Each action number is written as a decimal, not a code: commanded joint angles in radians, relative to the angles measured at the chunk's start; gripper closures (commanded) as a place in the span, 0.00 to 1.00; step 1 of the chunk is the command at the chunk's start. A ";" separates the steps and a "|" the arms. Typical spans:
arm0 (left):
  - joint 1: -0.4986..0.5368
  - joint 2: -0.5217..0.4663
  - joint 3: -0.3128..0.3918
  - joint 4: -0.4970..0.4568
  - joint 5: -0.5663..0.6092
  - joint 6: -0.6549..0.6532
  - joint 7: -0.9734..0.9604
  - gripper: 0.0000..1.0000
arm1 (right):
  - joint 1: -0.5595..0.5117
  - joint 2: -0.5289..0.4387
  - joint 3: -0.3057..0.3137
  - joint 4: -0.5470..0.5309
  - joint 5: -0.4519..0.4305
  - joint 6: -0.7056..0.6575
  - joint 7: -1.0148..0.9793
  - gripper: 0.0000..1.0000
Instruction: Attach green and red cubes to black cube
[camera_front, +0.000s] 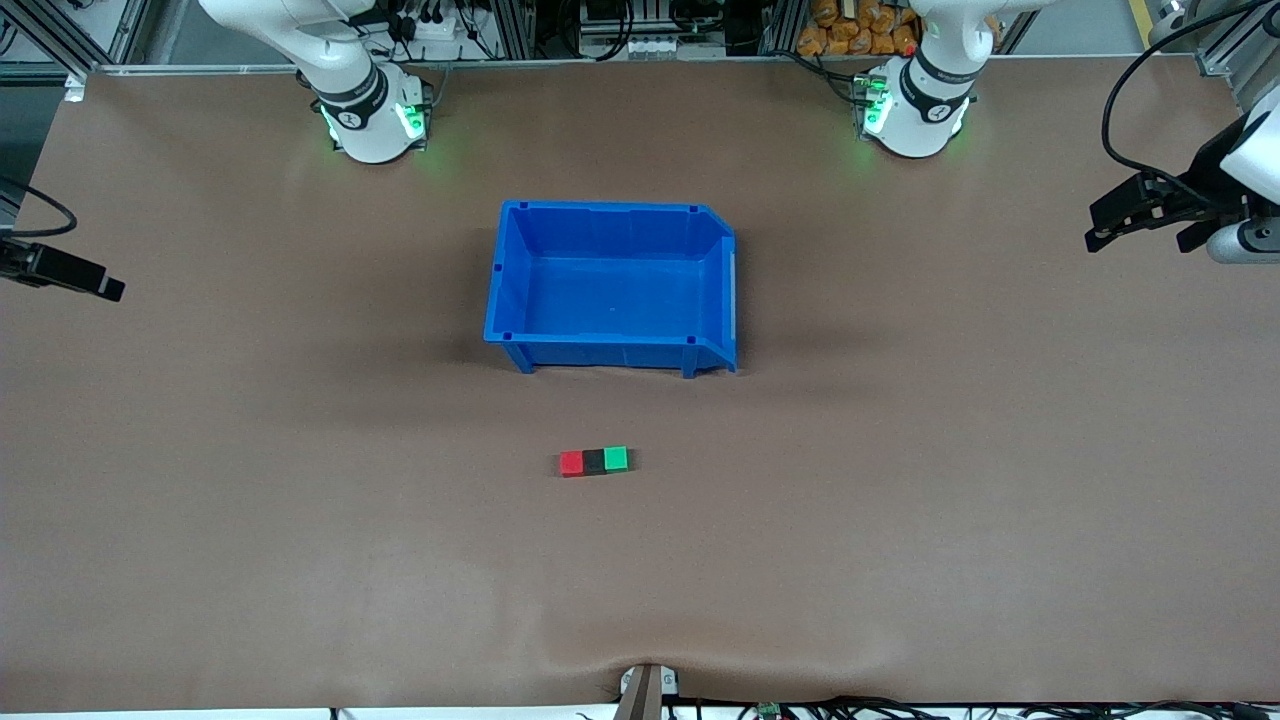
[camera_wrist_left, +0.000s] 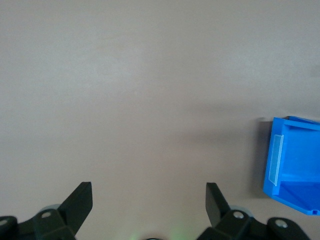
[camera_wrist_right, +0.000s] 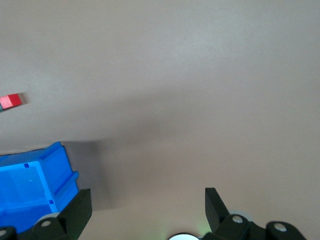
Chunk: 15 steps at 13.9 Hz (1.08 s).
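Red cube (camera_front: 571, 463), black cube (camera_front: 594, 461), green cube (camera_front: 616, 458) sit joined in row mid-bench, nearer camera than blue bin (camera_front: 610, 350); we judge attachment done. Left claw (camera_front: 1135, 215) and right claw (camera_front: 80, 278) hang apart, empty, over bench ends, clear.

Two white Franka arms, bases along the table's robot-side edge, green lights lit at each base. Left gripper (camera_front: 1105, 225) hangs in the air at the left arm's end of the table, black fingers (camera_wrist_left: 80, 202) spread wide, nothing betw. them. Right gripper (camera_front: 100, 285) hangs at the right arm's end, fingers (camera_wrist_right: 77, 210) also wide apart, holding nothing. Left arm waits, right arm is moving, both pulled out to the sides.
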 joint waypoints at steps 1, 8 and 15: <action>0.007 0.008 -0.006 0.022 0.005 -0.017 0.017 0.00 | -0.005 -0.106 0.031 -0.122 -0.046 0.034 -0.008 0.00; 0.007 0.008 -0.006 0.022 0.005 -0.017 0.017 0.00 | -0.206 -0.134 0.241 -0.174 -0.048 0.063 -0.008 0.00; 0.008 0.008 -0.003 0.020 0.005 -0.017 0.018 0.00 | -0.261 -0.134 0.269 -0.186 -0.055 0.089 -0.095 0.00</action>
